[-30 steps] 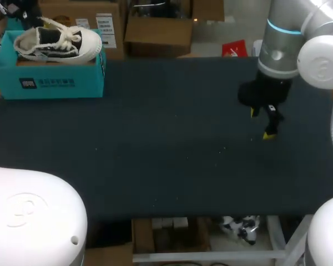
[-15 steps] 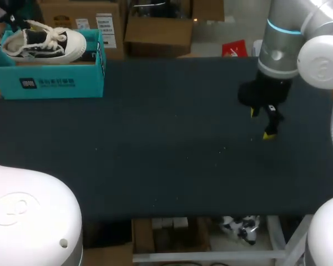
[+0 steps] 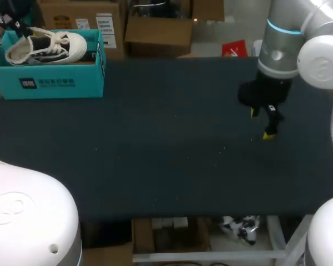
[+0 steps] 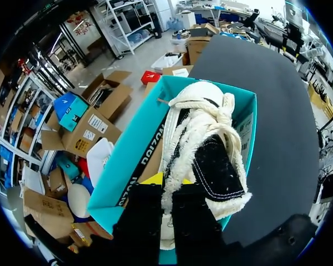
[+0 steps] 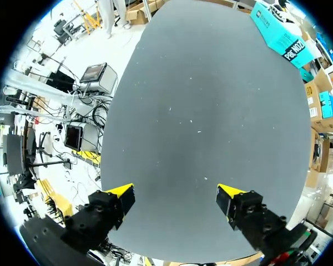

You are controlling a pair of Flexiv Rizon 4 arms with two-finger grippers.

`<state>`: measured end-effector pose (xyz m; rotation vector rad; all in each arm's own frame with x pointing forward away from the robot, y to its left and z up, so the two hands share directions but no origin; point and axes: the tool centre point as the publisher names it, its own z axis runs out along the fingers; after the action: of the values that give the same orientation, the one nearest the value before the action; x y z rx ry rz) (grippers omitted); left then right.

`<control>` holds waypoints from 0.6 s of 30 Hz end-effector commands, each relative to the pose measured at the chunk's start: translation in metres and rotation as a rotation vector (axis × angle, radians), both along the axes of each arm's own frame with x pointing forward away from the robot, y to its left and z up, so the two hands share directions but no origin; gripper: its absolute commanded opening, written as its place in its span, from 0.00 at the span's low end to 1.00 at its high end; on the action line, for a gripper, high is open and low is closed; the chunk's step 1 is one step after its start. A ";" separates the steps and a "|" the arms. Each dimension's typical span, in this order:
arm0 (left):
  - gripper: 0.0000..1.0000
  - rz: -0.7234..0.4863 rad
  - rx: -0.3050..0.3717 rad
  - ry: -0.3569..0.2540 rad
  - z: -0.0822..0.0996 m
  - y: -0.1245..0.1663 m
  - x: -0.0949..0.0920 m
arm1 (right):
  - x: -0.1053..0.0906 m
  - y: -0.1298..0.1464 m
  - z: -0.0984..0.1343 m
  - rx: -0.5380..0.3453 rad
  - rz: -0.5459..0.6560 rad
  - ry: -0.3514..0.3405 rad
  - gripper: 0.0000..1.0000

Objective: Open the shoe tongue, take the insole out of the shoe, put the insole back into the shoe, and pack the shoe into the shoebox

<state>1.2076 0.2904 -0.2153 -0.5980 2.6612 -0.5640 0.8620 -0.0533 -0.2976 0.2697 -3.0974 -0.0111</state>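
A black and white canvas shoe (image 3: 47,47) with cream laces lies inside the open teal shoebox (image 3: 47,83) at the table's far left corner. Its toe points right. My left gripper (image 3: 12,26) is at the shoe's heel end, above the box's left side. In the left wrist view the left gripper (image 4: 166,187) is shut on the heel edge of the shoe (image 4: 202,138), which hangs down into the shoebox (image 4: 130,166). My right gripper (image 3: 269,123) hovers open over the right part of the table, nothing between its fingers (image 5: 121,192). The insole is not visible.
The dark table mat (image 3: 172,149) stretches bare between the box and the right gripper. In the right wrist view the teal shoebox (image 5: 280,33) sits far ahead at the table's opposite end.
The left gripper has carried the shoe leftward and lowered it from above the box rim down into the box. The right arm has stayed still.
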 end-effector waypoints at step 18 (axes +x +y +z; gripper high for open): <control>0.00 -0.061 0.068 0.226 -0.083 0.001 0.036 | 0.000 0.000 0.001 -0.002 0.000 0.002 1.00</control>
<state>1.2249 0.2902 -0.2899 -0.5897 2.8121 -0.4154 0.8620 -0.0532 -0.2975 0.2698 -3.0974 -0.0111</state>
